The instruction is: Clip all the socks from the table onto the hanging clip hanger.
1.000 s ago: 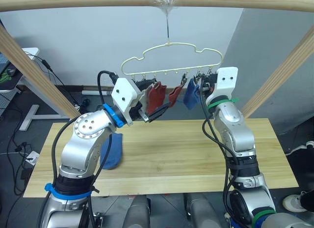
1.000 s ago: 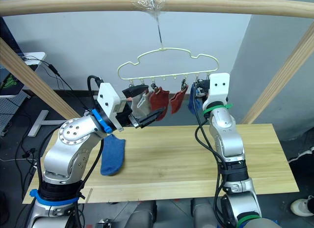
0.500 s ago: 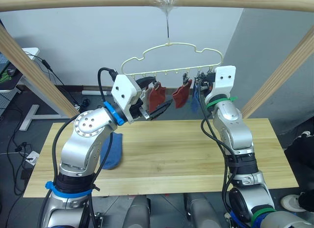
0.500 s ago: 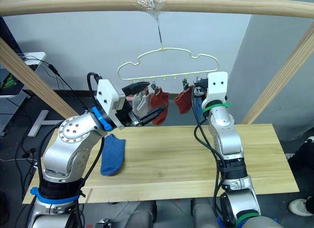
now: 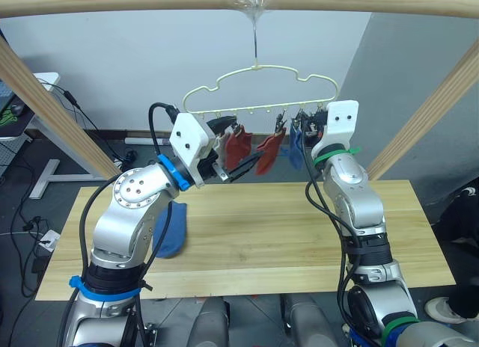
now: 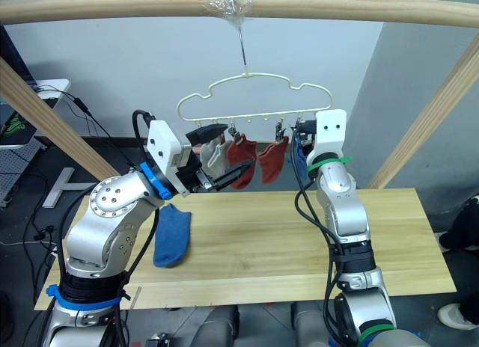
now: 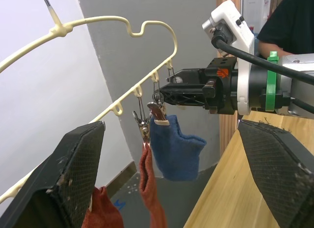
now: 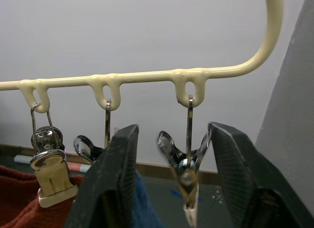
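Swinging back left, the loose rust-red sock (image 5: pixel 269 151) hangs nearer its mate.
Five socks look clipped to the clip hanger (image 5: pixel 258 89); one blue sock (image 5: pixel 171 229) lies far left on my counter (image 5: pixel 284 235). Left hand (image 5: pixel 238 166) released; right hand (image 8: pixel 174 154) released around an empty clip (image 8: pixel 185 161).
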`<action>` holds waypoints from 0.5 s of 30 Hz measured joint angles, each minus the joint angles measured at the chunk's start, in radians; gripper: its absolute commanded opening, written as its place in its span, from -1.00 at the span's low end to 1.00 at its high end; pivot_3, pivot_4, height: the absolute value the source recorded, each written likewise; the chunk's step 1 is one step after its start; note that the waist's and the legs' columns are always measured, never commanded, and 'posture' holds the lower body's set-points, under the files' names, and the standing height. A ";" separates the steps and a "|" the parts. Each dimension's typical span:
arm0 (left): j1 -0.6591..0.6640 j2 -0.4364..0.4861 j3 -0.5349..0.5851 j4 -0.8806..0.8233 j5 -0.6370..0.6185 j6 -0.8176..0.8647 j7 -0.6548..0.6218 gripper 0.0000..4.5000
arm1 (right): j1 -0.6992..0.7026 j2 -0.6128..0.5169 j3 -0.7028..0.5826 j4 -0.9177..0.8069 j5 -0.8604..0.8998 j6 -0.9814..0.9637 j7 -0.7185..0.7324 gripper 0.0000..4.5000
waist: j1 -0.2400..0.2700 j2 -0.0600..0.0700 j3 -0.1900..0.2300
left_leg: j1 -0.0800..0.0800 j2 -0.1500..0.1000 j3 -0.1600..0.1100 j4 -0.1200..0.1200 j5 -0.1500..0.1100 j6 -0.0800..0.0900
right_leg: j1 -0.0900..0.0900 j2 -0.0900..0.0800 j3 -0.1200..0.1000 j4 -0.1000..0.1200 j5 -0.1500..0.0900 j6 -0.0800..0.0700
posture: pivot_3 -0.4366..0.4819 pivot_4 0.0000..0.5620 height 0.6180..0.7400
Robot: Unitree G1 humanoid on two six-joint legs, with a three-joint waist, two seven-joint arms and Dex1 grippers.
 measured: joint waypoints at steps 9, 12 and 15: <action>-0.007 0.000 -0.001 0.000 0.000 0.000 0.001 1.00 | -0.002 0.005 -0.001 0.000 -0.001 0.000 -0.005 -0.04 | 0.000 0.000 0.000 | 0.000 0.000 0.000 0.000 0.000 0.000 | 0.000 0.000 0.000 0.000 0.000 0.000 | 0.21 -0.15 1.00; -0.020 0.000 -0.001 0.000 0.000 0.002 0.003 1.00 | -0.025 0.013 -0.002 0.030 -0.002 0.000 -0.015 -0.04 | 0.000 0.000 0.000 | 0.000 0.000 0.000 0.000 0.000 0.000 | 0.000 0.000 0.000 0.000 0.000 0.000 | 0.21 -0.15 1.00; -0.022 -0.001 -0.001 -0.001 0.000 0.003 0.003 1.00 | -0.042 0.018 -0.001 0.043 -0.002 -0.004 -0.019 -0.04 | 0.000 0.000 0.000 | 0.000 0.000 0.000 0.000 0.000 0.000 | 0.000 0.000 0.000 0.000 0.000 0.000 | 0.21 -0.15 1.00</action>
